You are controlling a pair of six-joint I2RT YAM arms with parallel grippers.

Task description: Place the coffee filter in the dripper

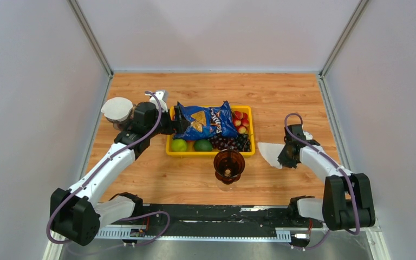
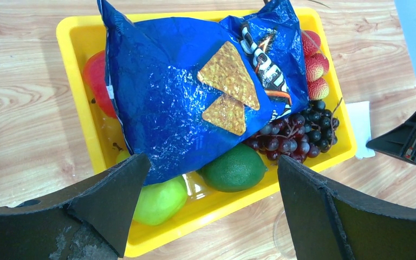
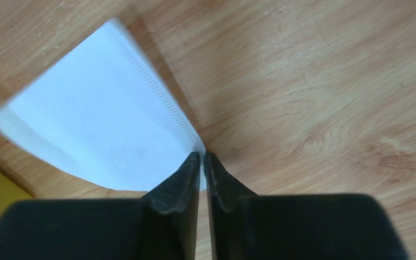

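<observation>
The white coffee filter (image 1: 268, 153) lies flat on the wooden table, right of the yellow tray. In the right wrist view the coffee filter (image 3: 97, 124) fans out to the left, and its pointed corner sits between the tips of my right gripper (image 3: 202, 156). The right gripper (image 1: 285, 157) is low at the table, shut on that corner. The amber dripper (image 1: 229, 164) stands upright in front of the tray, left of the filter. My left gripper (image 2: 211, 184) hangs wide open above the tray's left end, holding nothing. The filter's edge (image 2: 359, 128) shows at the far right of that view.
The yellow tray (image 1: 170, 147) holds a blue chip bag (image 1: 205, 121), green limes (image 1: 179, 144), dark grapes (image 1: 233, 142) and red fruit (image 1: 240, 120). A white round thing (image 1: 117, 108) sits behind the left arm. Grey walls close in the table on both sides.
</observation>
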